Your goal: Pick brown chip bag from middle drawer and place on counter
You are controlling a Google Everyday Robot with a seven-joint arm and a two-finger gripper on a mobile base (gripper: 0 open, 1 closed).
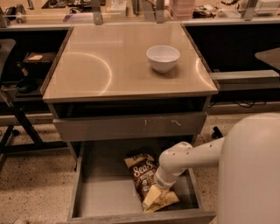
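Note:
The brown chip bag (142, 174) lies flat in the open middle drawer (103, 194), right of its centre, with its cream-yellow lower end crumpled near the drawer's front wall. My gripper (162, 182) is down in the drawer over the bag's lower half, at the end of my white arm that comes in from the lower right. My wrist hides where the gripper meets the bag. The beige counter (109, 65) is the cabinet top above the drawer.
A white bowl (162, 57) stands on the counter's right half. The closed upper drawer front (130, 127) overhangs the back of the open drawer. A dark chair (11, 83) stands at left. A cluttered bench (131, 9) runs along the back.

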